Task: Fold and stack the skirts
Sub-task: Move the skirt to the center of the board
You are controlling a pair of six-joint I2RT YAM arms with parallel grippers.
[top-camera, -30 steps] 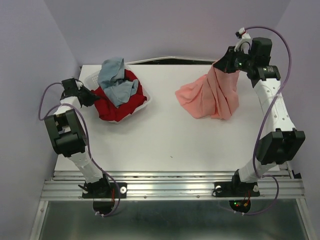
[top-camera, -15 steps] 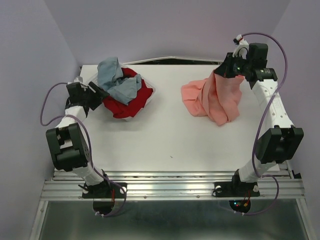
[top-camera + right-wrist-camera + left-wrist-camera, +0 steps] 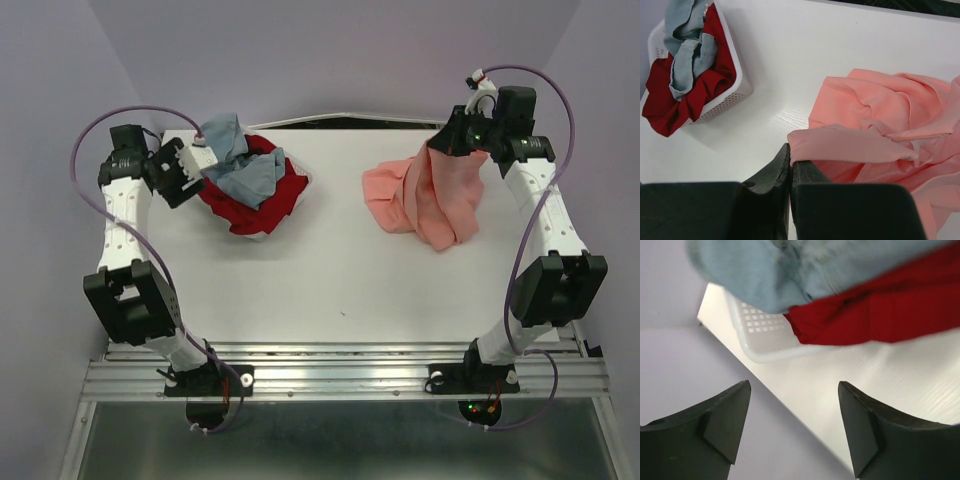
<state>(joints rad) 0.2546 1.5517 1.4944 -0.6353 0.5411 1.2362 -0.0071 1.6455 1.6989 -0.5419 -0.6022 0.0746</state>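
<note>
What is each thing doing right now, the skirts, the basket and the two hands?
basket: on the table, holding two skirts.
pink skirt: unfolded, one edge held up, the rest crumpled on the table.
blue-grey skirt: crumpled on top of the red one.
dark red skirt: bunched in the basket, hanging over its rim.
left hand: open, empty, beside the basket.
right hand: shut on the pink skirt.

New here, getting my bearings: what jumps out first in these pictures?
The salmon-pink skirt hangs from the shut right gripper at the far right of the table, its lower folds resting on it. At far left, the white basket holds the dark red skirt with the blue-grey skirt piled on top, and the open left gripper hovers beside it.
</note>
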